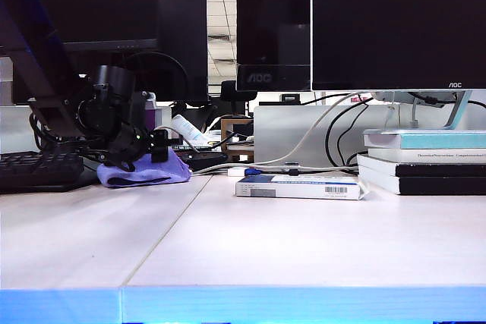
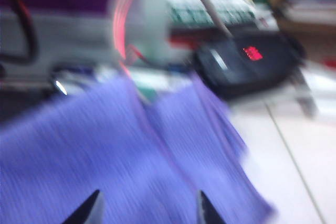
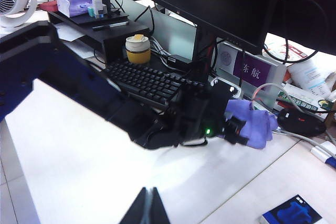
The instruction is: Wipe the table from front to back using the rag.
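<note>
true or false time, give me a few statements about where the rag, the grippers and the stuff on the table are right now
1. The rag lies at the back of the table, beside the keyboard. True.
2. The left gripper is shut. False: its fingers stand apart, over the rag.
3. The right gripper holds the rag. False: it is shut on nothing, away from the rag.
4. A stack of books sits at the right of the exterior view. True.

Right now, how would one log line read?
left gripper: open, over rag | right gripper: shut, idle | rag: bunched at table back
</note>
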